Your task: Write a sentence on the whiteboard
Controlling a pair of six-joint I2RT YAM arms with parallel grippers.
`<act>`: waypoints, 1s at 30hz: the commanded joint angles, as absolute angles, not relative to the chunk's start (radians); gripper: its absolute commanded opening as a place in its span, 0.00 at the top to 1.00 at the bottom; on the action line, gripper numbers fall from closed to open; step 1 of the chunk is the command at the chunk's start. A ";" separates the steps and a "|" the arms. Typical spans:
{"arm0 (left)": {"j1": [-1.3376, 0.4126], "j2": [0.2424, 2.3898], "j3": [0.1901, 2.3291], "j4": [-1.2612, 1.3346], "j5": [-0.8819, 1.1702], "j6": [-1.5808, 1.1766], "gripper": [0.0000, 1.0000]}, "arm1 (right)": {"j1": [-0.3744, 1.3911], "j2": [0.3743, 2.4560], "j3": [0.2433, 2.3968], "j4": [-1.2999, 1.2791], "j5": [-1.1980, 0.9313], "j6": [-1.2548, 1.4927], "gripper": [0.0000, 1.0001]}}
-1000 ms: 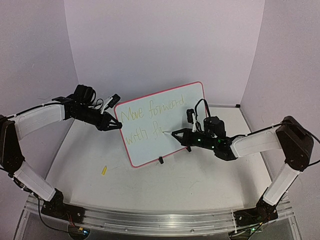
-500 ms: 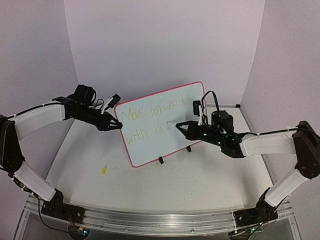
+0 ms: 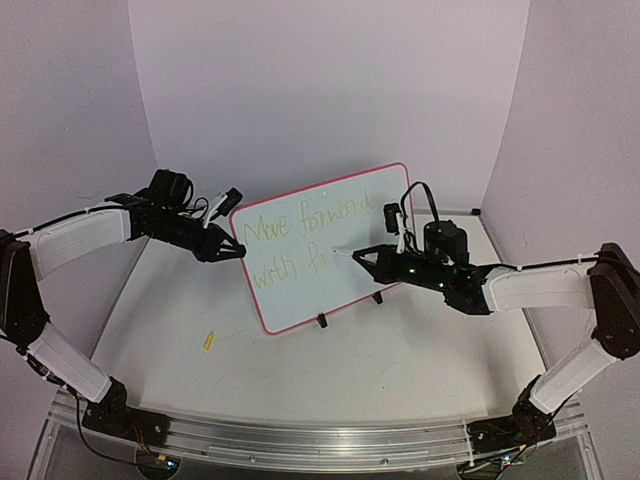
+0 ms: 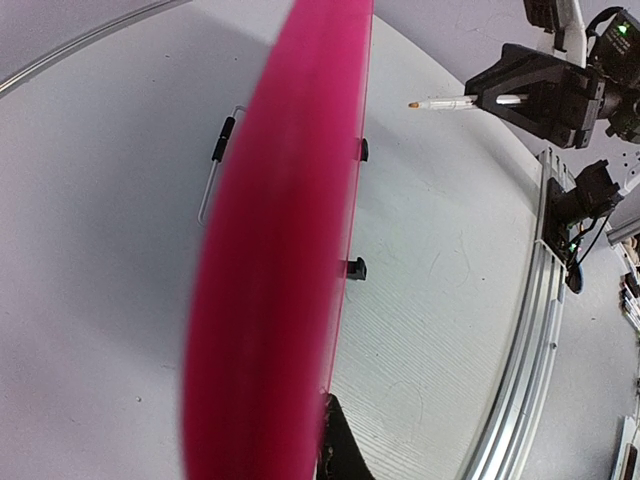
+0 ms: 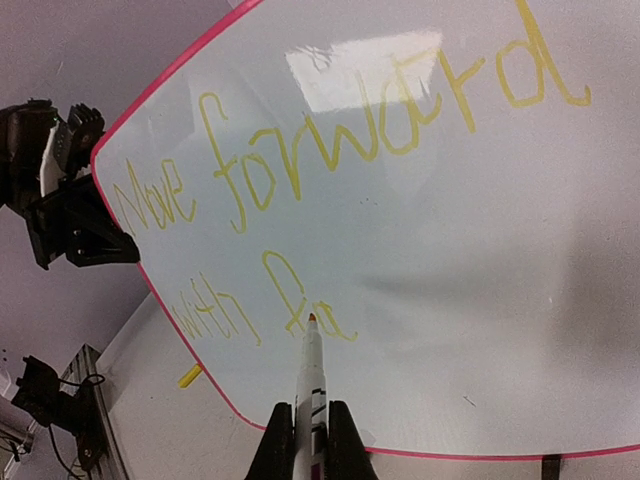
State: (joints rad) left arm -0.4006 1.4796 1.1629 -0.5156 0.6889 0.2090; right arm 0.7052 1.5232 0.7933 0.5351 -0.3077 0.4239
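The whiteboard (image 3: 330,290) stands tilted on its black feet mid-table. The sentence (image 3: 300,228) in yellow-green cursive reads "Move forward" above "with fa" (image 5: 262,312). My left gripper (image 3: 238,250) is shut on the board's left red rim (image 4: 270,260); only one finger (image 4: 338,450) shows beside the blurred rim. My right gripper (image 3: 360,257) is shut on a white marker (image 5: 310,380), whose tip is held off the whiteboard near the "a". From the left wrist, the marker (image 4: 445,102) sticks out of the right gripper (image 4: 490,98).
A yellow marker cap (image 3: 208,341) lies on the table left of the board's lower corner, also seen as the cap (image 5: 190,376). Two board feet (image 4: 355,268) face the near side. Purple walls enclose the table; a metal rail (image 3: 320,440) runs along its near edge.
My right arm stretched out to the right and carried the marker tip slightly up and right, and an "a" has appeared after the "f". The left arm and the board have not moved.
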 commanded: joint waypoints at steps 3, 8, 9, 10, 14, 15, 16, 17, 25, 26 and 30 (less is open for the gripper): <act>-0.439 1.519 1.154 -0.560 0.597 0.256 1.00 | 0.700 1.572 0.840 0.547 -0.288 0.419 1.00; -0.440 1.520 1.152 -0.560 0.596 0.256 1.00 | 0.700 1.584 0.852 0.557 -0.274 0.417 1.00; -0.440 1.520 1.152 -0.560 0.595 0.255 1.00 | 0.701 1.585 0.854 0.561 -0.274 0.417 1.00; -0.440 1.522 1.152 -0.560 0.596 0.256 1.00 | 0.700 1.587 0.858 0.561 -0.275 0.417 1.00; -0.440 1.523 1.154 -0.560 0.595 0.255 1.00 | 0.700 1.611 0.879 0.563 -0.279 0.416 1.00; -0.440 1.523 1.153 -0.560 0.595 0.256 1.00 | 0.701 1.617 0.884 0.564 -0.280 0.415 1.00; -0.440 1.523 1.152 -0.560 0.594 0.255 1.00 | 0.701 1.624 0.888 0.565 -0.279 0.416 1.00; -0.440 1.522 1.152 -0.561 0.593 0.255 1.00 | 0.700 1.629 0.891 0.566 -0.278 0.417 1.00; -0.440 1.522 1.154 -0.562 0.592 0.255 1.00 | 0.700 1.638 0.871 0.566 -0.226 0.431 1.00; -0.440 1.521 1.154 -0.562 0.591 0.256 1.00 | 0.700 1.637 0.867 0.566 -0.218 0.433 1.00; -0.440 1.520 1.153 -0.562 0.591 0.257 1.00 | 0.701 1.638 0.847 0.565 -0.220 0.443 1.00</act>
State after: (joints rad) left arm -0.4080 1.4796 1.1629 -0.5133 0.6838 0.2070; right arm 0.7055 1.6344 0.8570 0.5346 -0.2624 0.4281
